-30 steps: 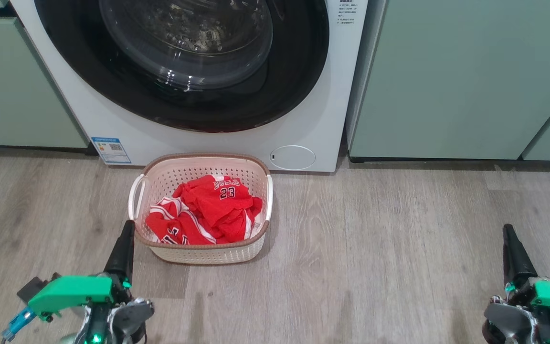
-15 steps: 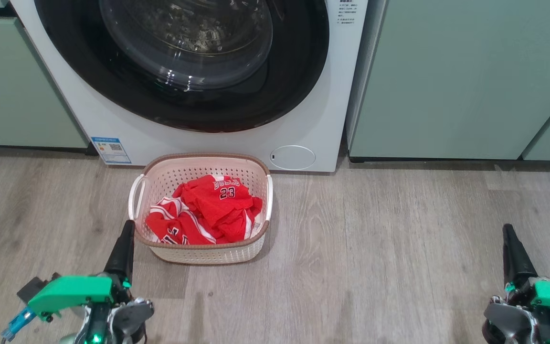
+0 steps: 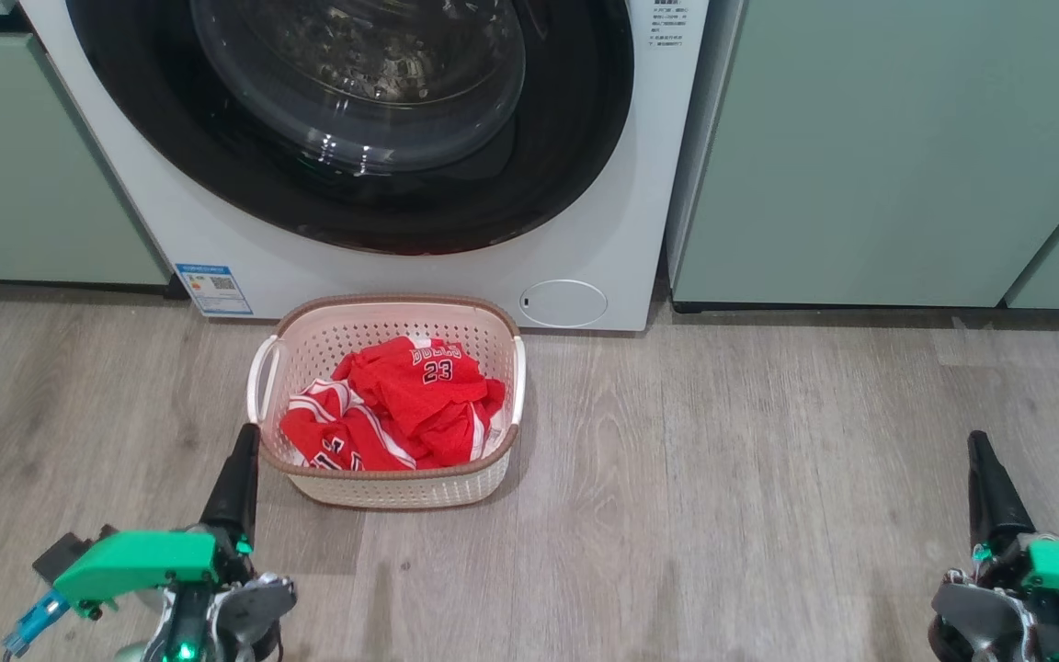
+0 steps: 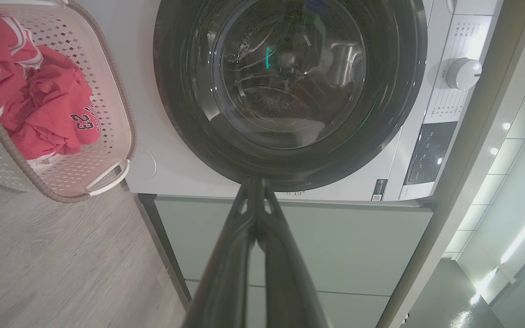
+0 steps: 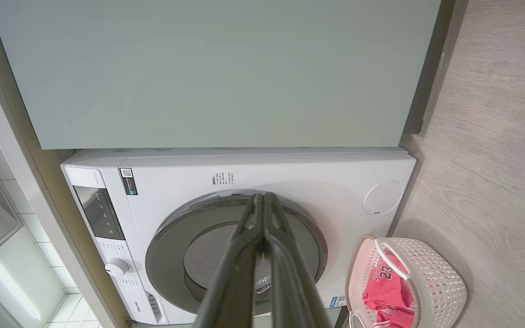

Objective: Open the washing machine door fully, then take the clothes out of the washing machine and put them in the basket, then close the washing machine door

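Clothes [image 3: 392, 405] lie heaped in the basket [image 3: 401, 492], which stands on the floor [image 3: 723, 478] just before the washing machine [image 3: 217, 230] with the washing machine door [image 3: 575, 138] closed, while the left tool [image 3: 247, 438] and right tool [image 3: 978, 443], fingers pressed together and empty, remain exactly where they were.

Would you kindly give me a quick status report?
Left gripper shut, right gripper shut, both empty. Clothes in basket; washing machine door closed. Nothing in the way.

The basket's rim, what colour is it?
Brown, woven-looking, on the cream basket; the head view shows it best.
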Motion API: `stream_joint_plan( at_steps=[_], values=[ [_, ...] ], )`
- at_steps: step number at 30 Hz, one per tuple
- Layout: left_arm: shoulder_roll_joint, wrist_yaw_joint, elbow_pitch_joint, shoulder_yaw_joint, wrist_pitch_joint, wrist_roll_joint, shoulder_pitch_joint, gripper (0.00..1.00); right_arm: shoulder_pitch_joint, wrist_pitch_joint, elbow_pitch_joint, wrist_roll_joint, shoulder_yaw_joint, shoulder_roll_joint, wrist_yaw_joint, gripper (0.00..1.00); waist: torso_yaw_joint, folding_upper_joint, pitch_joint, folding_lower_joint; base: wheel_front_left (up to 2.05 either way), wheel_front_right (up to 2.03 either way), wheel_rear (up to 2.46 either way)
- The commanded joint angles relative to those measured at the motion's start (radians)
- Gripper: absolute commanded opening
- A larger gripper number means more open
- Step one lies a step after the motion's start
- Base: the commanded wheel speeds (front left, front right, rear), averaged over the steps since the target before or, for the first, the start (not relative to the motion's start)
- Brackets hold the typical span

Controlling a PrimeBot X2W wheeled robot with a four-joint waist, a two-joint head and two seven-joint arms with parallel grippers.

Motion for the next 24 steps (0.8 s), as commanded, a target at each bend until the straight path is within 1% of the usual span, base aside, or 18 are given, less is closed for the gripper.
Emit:
stream_joint_plan(
  at_steps=[1,24],
  values=[
    [0.005,0.001,-0.036,0.032,0.006,-0.005,-0.054,0.00,-0.042,0.006,-0.039,0.006,0.024,-0.018,-0.001,0.00,0.000,0.0000,0.000,0.0000,0.00,0.00,0.00],
    [0.005,0.001,-0.036,0.032,0.006,-0.005,-0.054,0.00,-0.042,0.006,-0.039,0.006,0.024,-0.018,-0.001,0.00,0.000,0.0000,0.000,0.0000,0.00,0.00,0.00]
  ],
)
